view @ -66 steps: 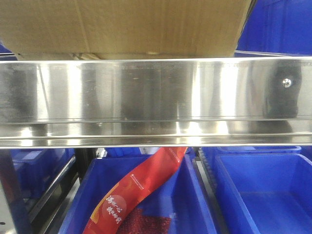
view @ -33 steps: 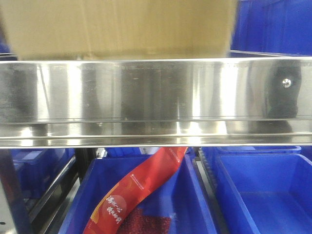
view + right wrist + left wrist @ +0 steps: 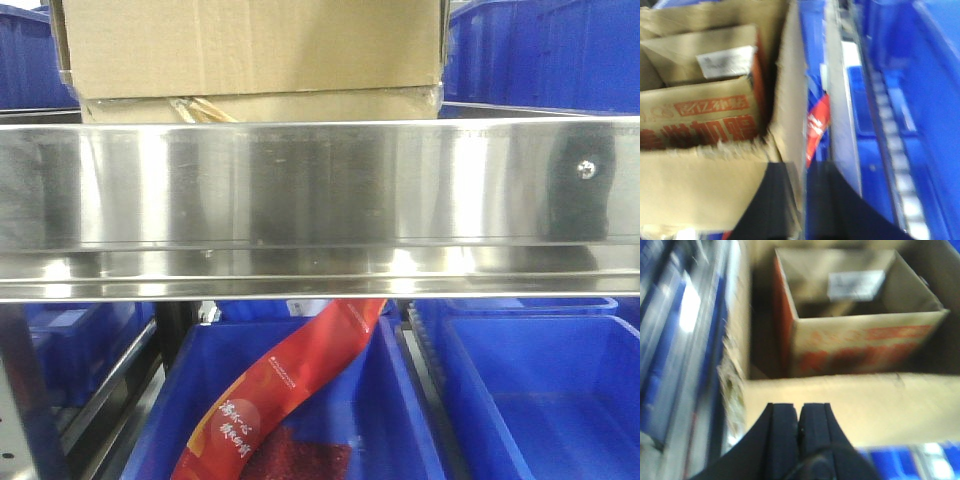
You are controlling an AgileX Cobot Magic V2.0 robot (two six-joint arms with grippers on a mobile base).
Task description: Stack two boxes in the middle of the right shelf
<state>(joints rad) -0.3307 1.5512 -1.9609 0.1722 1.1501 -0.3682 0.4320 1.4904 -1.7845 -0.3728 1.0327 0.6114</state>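
Observation:
The tall cardboard box sits on or just above the flatter taped box on the steel shelf, behind its mirror-like front rail. In the left wrist view my left gripper is shut with nothing between the pads, close against the tall box's near wall. In the right wrist view my right gripper straddles the tall box's right wall, shut on it. The tall box is open on top and holds a smaller red-printed carton, which also shows in the right wrist view.
Blue plastic bins stand on the level below, one holding a red snack bag. More blue bins stand right of the boxes and at the far left. A shelf upright is at lower left.
The tall box has moved back onto the shelf and slightly left, looking smaller now. More of the flatter taped box beneath it has come into sight.

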